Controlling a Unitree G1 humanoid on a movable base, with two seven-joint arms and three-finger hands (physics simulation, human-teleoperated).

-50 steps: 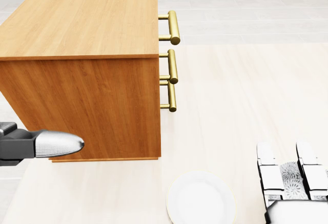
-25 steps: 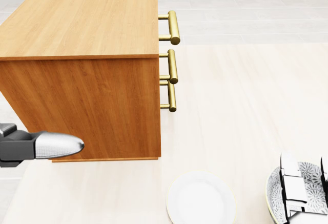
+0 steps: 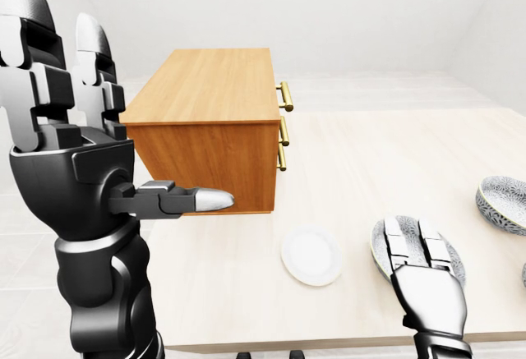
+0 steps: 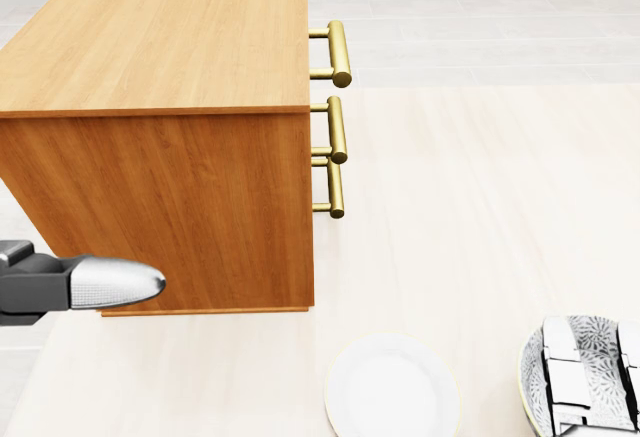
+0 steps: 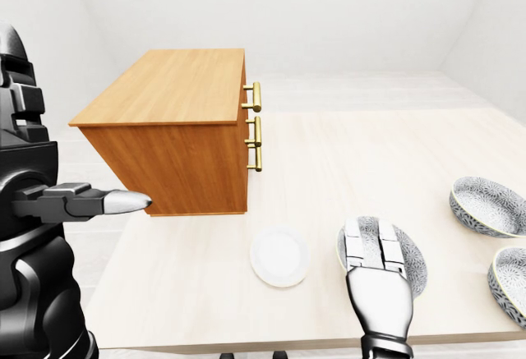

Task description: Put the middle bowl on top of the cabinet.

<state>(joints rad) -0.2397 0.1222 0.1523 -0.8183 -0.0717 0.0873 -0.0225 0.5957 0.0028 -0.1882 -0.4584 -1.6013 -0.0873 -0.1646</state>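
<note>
A pale wooden tabletop (image 5: 329,154) fills a bare white room. The bowl (image 5: 416,264), patterned and shallow, sits on it down and right of the cabinet (image 5: 164,88) in the right-eye view. I take it for the task's bowl, though I cannot tell for sure that it is the middle one.

The main risk is in the grip. A shallow rim gives three stiff fingers little to pinch, so the bowl could skid away from the cabinet or tip as they close. A carry that is too low could knock it against the cabinet's edge.

The right hand (image 5: 376,281) lies directly over the bowl with its fingers stretched flat across it, not curled under the rim. It holds nothing, and I cannot tell whether it touches the bowl.

A white plate (image 5: 279,256) lies between the bowl and the cabinet. A second bowl (image 5: 491,204) and a third bowl (image 5: 511,283) lie further right of the cabinet. The left hand (image 3: 70,154) is raised left of the cabinet, fingers upright, empty.
</note>
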